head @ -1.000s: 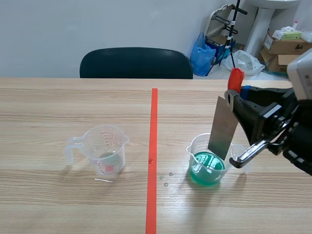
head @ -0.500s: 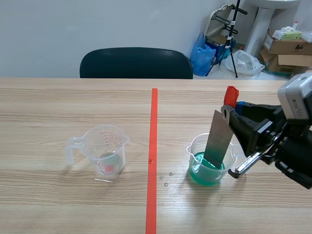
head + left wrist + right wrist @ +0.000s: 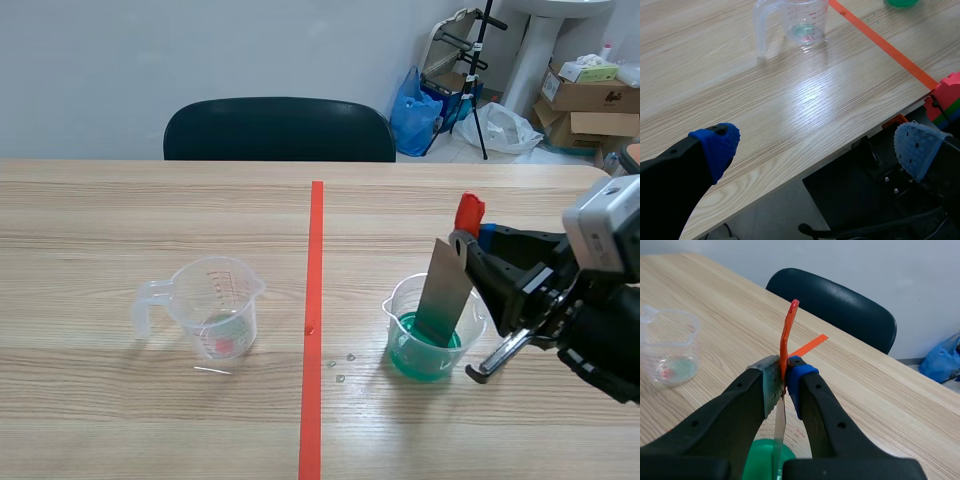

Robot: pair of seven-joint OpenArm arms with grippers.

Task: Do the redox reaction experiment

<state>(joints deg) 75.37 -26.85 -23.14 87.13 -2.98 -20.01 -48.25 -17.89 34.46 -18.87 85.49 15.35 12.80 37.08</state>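
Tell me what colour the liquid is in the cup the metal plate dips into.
Green; the liquid shows best in the scene view.

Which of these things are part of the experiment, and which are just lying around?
Part of the job: metal strip, held by the right gripper; beaker of green liquid; near-empty measuring cup.
Just lying about: chair, blue bag, cardboard boxes.

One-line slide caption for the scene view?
Right gripper holds a metal strip, lower end in a clear cup of green liquid.
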